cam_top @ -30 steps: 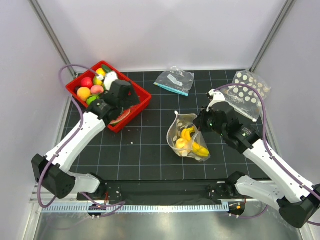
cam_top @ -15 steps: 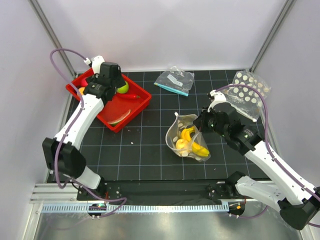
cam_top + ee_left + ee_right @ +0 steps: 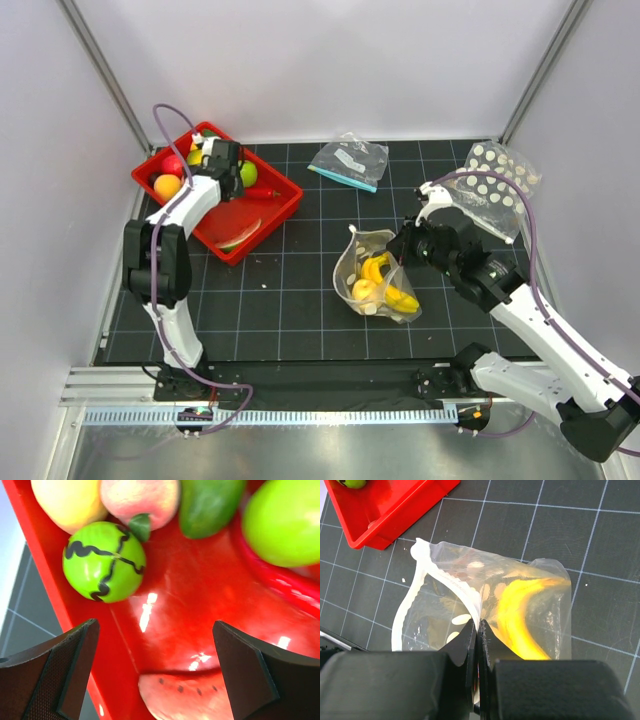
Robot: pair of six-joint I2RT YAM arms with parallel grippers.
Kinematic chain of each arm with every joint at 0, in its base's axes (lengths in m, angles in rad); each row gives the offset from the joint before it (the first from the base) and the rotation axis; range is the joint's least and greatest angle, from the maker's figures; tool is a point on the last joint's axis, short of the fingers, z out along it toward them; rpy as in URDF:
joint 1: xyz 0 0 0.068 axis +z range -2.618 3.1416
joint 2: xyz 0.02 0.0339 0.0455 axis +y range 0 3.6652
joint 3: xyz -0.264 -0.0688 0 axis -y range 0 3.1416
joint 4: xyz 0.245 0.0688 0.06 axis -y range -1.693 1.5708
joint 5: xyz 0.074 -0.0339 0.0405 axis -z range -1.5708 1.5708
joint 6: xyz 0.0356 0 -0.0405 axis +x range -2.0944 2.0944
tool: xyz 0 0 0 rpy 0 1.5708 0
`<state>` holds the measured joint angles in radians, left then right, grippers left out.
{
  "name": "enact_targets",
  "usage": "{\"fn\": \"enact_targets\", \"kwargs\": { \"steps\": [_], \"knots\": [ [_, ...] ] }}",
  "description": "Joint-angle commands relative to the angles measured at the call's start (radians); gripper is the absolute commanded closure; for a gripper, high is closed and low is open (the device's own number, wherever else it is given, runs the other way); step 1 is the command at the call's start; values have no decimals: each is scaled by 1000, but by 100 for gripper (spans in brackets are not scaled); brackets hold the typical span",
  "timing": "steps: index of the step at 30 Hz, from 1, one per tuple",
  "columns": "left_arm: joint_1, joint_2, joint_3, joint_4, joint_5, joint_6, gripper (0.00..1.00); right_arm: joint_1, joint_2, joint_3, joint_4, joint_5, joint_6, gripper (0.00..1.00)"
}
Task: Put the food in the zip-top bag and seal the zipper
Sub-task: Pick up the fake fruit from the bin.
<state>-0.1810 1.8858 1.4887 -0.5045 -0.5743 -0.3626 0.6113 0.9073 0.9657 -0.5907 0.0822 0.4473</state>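
Left gripper (image 3: 155, 670) hangs over the red bin (image 3: 190, 595), jaws wide apart, a striped green melon (image 3: 104, 561) at their 11 o'clock; right gripper (image 3: 477, 635) has its jaws pressed together on the zipper (image 3: 436, 569) of the zip-top bag (image 3: 375, 275); the bag lies mid-table (image 3: 300, 290), at the bin's 4 o'clock, mouth gaping, yellow bananas (image 3: 512, 615) inside.

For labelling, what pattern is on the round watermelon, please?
The round watermelon is bright green with wavy black stripes, best seen from the left wrist.
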Motion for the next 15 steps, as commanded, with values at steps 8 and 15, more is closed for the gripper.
{"fn": "enact_targets", "kwargs": {
  "steps": [8,15],
  "knots": [
    [92,116,147,-48,-99,146,0,-2,-33,-13,61,-30,-19,98],
    [95,197,183,-45,-157,208,0,-1,-36,-24,75,-39,-24,98]
  ]
}}
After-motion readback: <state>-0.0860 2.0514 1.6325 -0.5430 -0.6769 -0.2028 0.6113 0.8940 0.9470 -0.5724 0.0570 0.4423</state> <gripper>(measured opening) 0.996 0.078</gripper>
